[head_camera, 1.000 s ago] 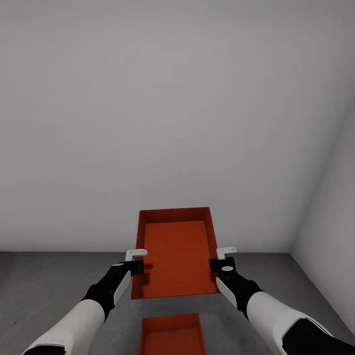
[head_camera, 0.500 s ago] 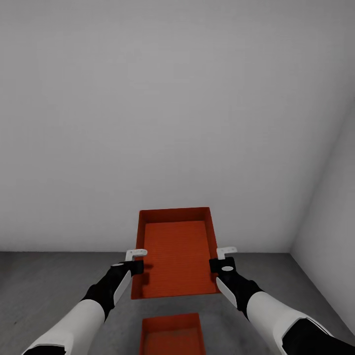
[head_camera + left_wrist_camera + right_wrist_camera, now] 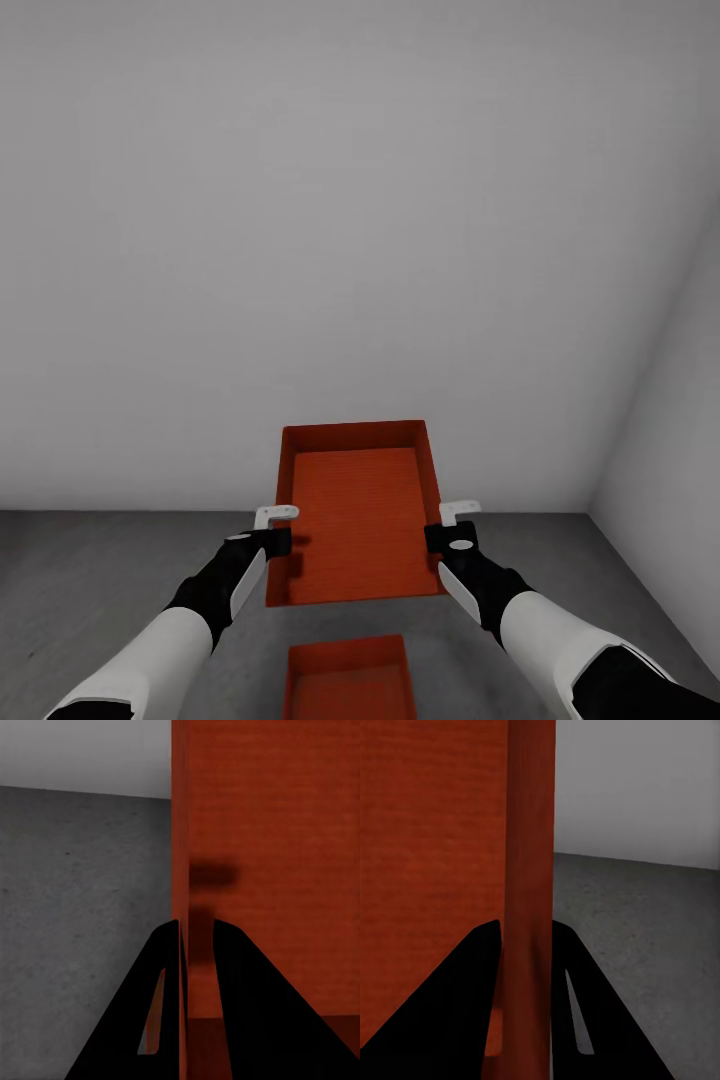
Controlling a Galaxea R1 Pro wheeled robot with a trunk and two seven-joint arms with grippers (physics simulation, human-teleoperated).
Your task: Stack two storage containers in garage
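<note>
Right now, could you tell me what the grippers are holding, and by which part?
One storage container, held up between both: the left gripper clamps its left side wall, the right gripper its right side wall. The other container sits on the floor below.

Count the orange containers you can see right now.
2. One container is held up between the left gripper and right gripper; the other container sits on the concrete floor below.

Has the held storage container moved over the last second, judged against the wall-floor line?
No. The held container keeps its place against the wall-floor line, above the lower container.
</note>
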